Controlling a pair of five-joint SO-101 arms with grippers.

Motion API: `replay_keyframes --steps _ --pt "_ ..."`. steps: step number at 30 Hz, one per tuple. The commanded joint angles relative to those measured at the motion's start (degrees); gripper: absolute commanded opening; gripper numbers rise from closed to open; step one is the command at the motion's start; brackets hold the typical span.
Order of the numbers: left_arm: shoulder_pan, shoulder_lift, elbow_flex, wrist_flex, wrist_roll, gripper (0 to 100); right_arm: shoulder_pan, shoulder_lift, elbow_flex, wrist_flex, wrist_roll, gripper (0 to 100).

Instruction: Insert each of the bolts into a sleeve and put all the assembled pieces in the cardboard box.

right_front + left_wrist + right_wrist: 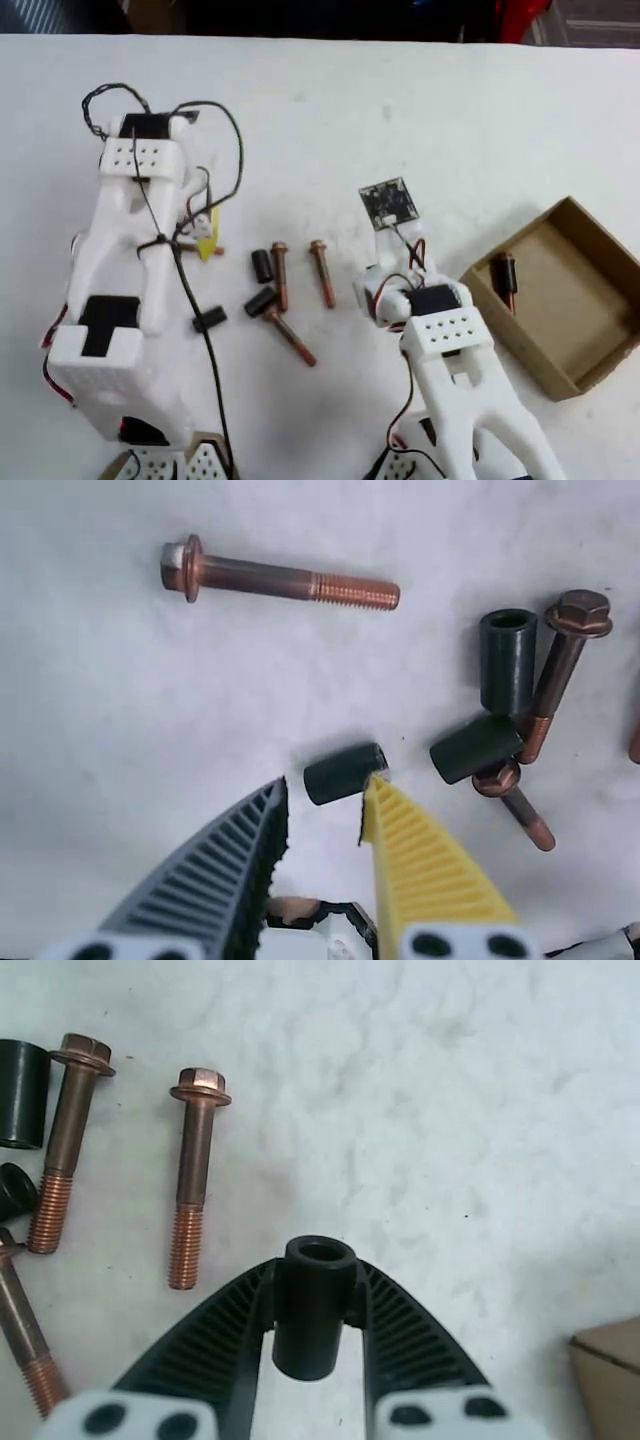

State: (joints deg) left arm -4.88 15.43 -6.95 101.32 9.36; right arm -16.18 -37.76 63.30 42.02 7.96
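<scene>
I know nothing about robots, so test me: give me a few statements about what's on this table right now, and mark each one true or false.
1. The right gripper is clamped on a black sleeve. True.
2. The cardboard box is empty. False: one assembled piece lies in it.
3. The left gripper grips a bolt. False: it is open, and a loose sleeve lies on the table by its fingertips.
4. Several bolts lie loose on the table, not yet in sleeves. True.
</scene>
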Motion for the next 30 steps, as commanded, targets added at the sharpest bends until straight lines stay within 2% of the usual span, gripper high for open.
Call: replay_keyframes --steps 1,5,12,23,30 --pt "0.9 -3.5 0.6 0.5 3.2 15 0.1 -1.3 -0.5 -1.0 0.7 2.1" --pt "0.6 -3.5 0.7 -0.3 8.1 15 0.1 -1.3 -0.5 -1.0 0.7 2.1" --pt "0.4 -3.4 0.3 -1.2 30.2 15 0.1 -1.3 -0.5 -0.9 0.7 2.1" --pt "-2.9 -0.8 3.5 -14.0 45.8 15 0.1 -1.3 -0.5 -0.9 0.8 2.1" --pt "-2.9 5.0 4.3 -18.7 46.9 15 0.1 -1.3 -0.5 -0.9 0.9 2.1"
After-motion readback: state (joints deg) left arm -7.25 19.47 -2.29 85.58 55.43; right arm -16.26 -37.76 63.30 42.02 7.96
